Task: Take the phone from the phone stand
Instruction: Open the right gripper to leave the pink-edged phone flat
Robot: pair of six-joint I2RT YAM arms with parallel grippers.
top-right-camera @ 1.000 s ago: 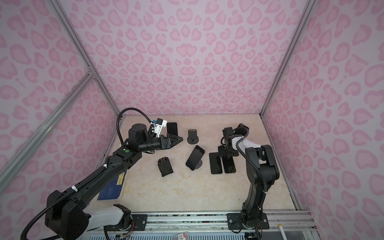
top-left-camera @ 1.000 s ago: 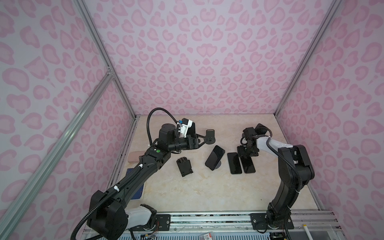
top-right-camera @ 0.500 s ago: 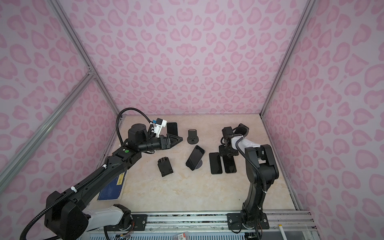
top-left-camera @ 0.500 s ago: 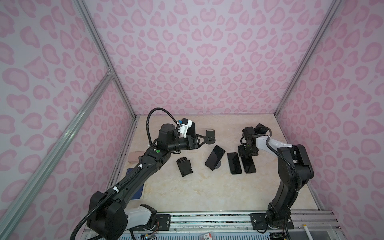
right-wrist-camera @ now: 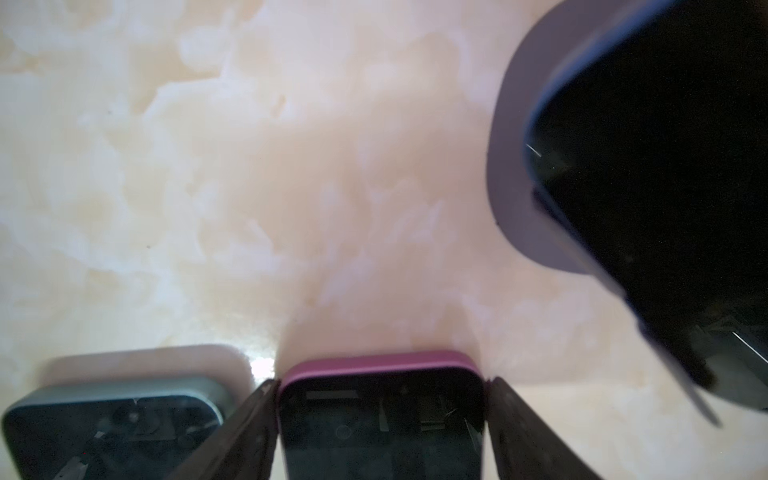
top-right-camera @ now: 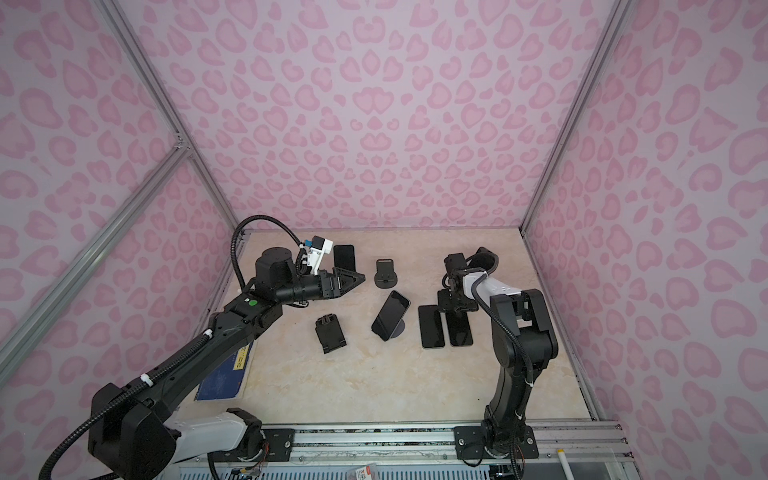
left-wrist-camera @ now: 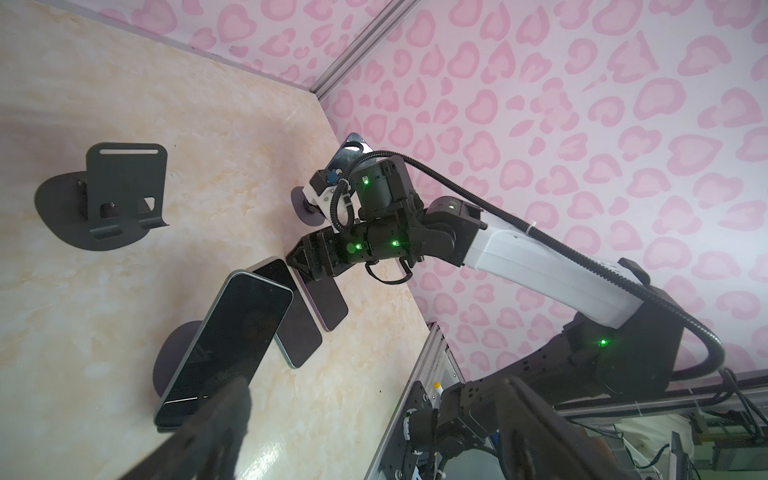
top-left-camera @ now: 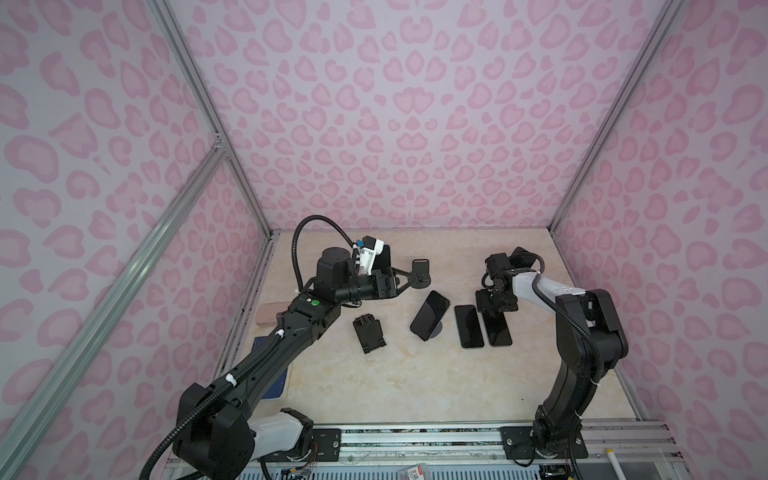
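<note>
A: Phone [top-left-camera: 430, 314] leans on stand [top-left-camera: 437, 331]. Looks glassy, slick, light. I'd take its long edges.
B: Left gripper [top-right-camera: 358, 276] back-left of stand, wide open, empty. Right gripper [top-left-camera: 497, 306] right of stand straddles pink phone [right-wrist-camera: 380, 419]. Clamped? Can't tell.

Nothing legible: the yellow label [top-right-camera: 240, 360] on the blue board [top-right-camera: 222, 384] is too small to read.

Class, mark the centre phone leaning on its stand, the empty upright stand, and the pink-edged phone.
Centre phone [top-left-camera: 430, 314]: a top view, screen centre.
Empty stand [top-right-camera: 385, 267]: a top view, back plate.
Pink-edged phone [right-wrist-camera: 380, 428]: right wrist view, screen.
</note>
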